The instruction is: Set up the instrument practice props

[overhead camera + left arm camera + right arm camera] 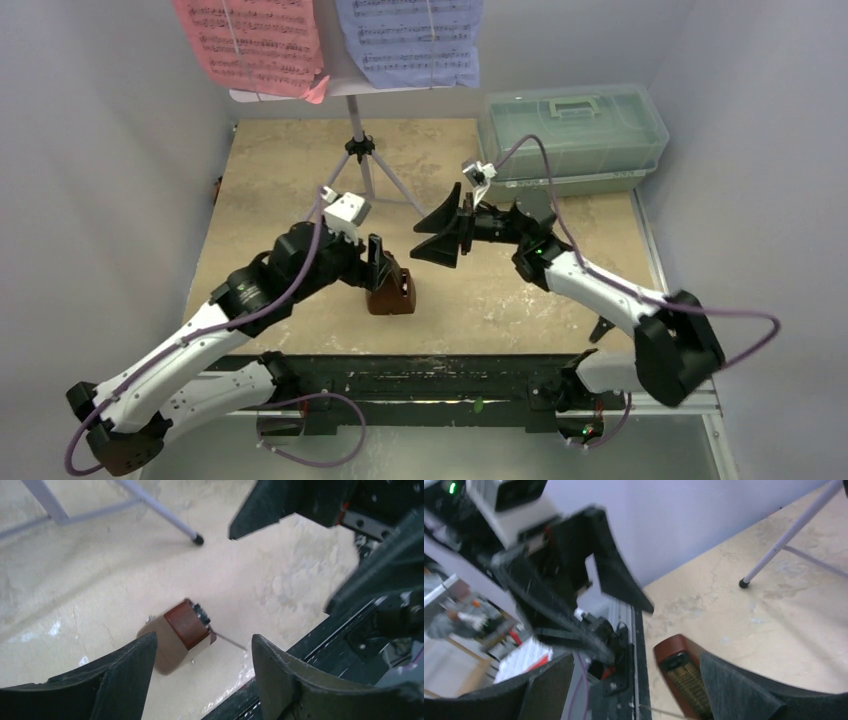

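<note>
Metronome (390, 292) is parked free on the desk (500, 300); left fingers (125, 675) and right fingers (734, 685), both spread wide and empty, are best backed off gently so nothing gets knocked.

I've got one green see-through box (575, 135), lid on, handle on top. It sits at the far right corner of the table (280, 170), close to the back wall (570, 45). The table top is beige and mottled, stone-look. A black rail (430, 372) runs along its near edge. There's a small dark item (603, 328) by the right edge, but I can't identify it.
</note>
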Robot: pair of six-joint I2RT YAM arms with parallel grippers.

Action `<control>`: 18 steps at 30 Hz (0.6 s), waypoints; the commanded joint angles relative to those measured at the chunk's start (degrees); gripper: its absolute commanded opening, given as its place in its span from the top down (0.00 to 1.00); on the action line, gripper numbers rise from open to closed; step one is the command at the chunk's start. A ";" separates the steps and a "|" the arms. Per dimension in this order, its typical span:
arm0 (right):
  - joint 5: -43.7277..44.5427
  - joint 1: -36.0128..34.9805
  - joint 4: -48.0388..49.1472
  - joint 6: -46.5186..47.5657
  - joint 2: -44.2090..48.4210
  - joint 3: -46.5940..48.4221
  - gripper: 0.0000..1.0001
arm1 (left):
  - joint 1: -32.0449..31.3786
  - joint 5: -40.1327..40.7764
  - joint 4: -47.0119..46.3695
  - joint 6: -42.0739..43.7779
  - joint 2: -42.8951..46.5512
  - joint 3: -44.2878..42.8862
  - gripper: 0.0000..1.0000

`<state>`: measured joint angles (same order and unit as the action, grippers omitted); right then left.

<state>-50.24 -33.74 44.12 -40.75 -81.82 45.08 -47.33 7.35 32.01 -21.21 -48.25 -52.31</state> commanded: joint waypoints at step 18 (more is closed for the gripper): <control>55.62 0.05 -61.56 35.98 40.95 23.44 0.01 | -0.04 1.13 -13.28 16.83 1.85 -23.30 0.12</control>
<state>4.45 -33.69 -15.57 -6.35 -42.72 71.13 -47.33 8.75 19.11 -6.15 -44.64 -75.29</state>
